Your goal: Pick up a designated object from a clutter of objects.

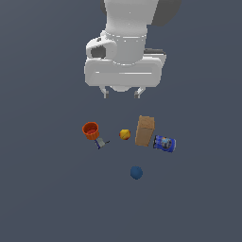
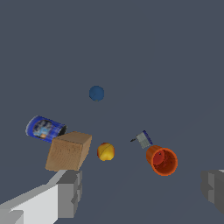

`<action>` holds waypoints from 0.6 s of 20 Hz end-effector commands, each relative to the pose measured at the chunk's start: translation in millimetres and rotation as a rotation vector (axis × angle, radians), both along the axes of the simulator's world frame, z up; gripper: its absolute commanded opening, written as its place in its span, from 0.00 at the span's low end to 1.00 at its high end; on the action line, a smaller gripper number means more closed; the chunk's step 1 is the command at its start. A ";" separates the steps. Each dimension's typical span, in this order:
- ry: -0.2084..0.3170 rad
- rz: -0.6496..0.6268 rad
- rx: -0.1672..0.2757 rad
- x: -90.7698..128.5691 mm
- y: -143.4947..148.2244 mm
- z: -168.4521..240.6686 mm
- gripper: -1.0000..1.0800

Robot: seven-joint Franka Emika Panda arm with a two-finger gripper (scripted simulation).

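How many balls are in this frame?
2. The yellow-orange ball lies between the orange-red cup and the brown box. The dark blue ball sits alone, apart from the others. None appears hidden.

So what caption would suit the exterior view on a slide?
White open gripper hovering above a tall tan-brown cardboard box among scattered small items.

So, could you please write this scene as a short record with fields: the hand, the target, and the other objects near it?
hand: the hand hangs above the clutter, fingers apart, holding nothing
target: brown box, standing on the floor, not gripped
beside target: blue can lying on its side, on the exterior view's right of the box
other items: yellow ball, orange cup, small grey tool, dark blue ball set apart from the rest
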State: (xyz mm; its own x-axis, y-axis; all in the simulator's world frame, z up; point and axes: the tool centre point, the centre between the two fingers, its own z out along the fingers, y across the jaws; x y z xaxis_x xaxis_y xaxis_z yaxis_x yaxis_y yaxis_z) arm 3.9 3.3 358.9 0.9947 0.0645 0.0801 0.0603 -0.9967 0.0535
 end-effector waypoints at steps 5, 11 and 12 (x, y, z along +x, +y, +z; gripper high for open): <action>-0.006 0.017 -0.001 2.3 4.8 4.2 0.96; -0.020 0.051 -0.002 7.2 15.3 14.0 0.96; -0.020 0.050 -0.002 7.1 15.0 13.8 0.96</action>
